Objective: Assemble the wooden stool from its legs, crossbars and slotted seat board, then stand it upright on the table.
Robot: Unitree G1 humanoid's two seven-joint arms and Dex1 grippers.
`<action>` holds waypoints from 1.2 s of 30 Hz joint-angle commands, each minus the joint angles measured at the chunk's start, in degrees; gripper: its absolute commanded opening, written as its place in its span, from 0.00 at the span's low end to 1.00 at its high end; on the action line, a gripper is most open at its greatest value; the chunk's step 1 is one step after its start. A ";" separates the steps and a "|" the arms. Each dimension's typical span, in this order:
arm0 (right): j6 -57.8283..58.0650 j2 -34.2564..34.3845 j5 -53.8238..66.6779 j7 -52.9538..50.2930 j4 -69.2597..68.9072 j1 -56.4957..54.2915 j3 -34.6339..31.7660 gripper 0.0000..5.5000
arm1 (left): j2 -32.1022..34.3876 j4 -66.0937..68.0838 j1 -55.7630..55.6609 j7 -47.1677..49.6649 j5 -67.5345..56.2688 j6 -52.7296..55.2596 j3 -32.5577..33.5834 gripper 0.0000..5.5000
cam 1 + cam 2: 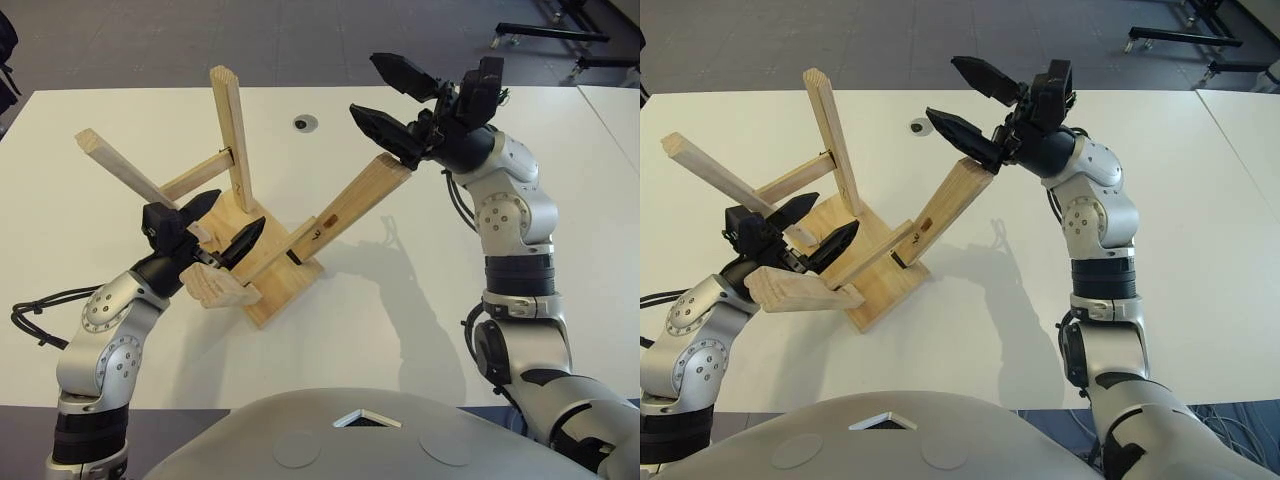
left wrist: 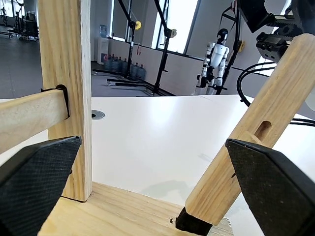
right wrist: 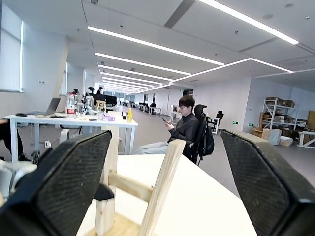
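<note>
The partly built wooden stool lies tilted on the white table, its seat board down and its legs in the air. One leg stands nearly upright. A crossbar joins it to a leg slanting left. Another leg slants right. My left gripper is open at the stool's near left side, beside the front leg; its pads frame the seat board. My right gripper is open just over the right leg's top end, with nothing between its fingers.
A round cable hole sits in the table behind the stool. A second table adjoins at the far right. Black cables hang by my left arm. Bare tabletop lies to the right of and in front of the stool.
</note>
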 commanded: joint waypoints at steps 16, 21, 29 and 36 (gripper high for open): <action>11.36 -5.07 12.09 1.52 -9.75 -1.30 -5.45 0.75 | 2.87 17.97 1.41 5.94 27.51 -6.61 -12.37 0.98; 21.03 -11.69 20.63 5.31 -15.88 11.56 -9.09 0.75 | 3.41 14.68 5.81 5.37 26.06 -6.46 -11.23 0.98; 21.49 -12.59 19.55 5.48 -22.91 25.88 -8.84 0.75 | 4.85 13.29 6.04 3.22 25.37 -4.63 -11.52 0.98; 23.14 -15.02 19.96 7.47 -24.05 29.79 -8.11 0.75 | 4.24 13.07 6.70 3.08 25.20 -3.91 -12.10 0.98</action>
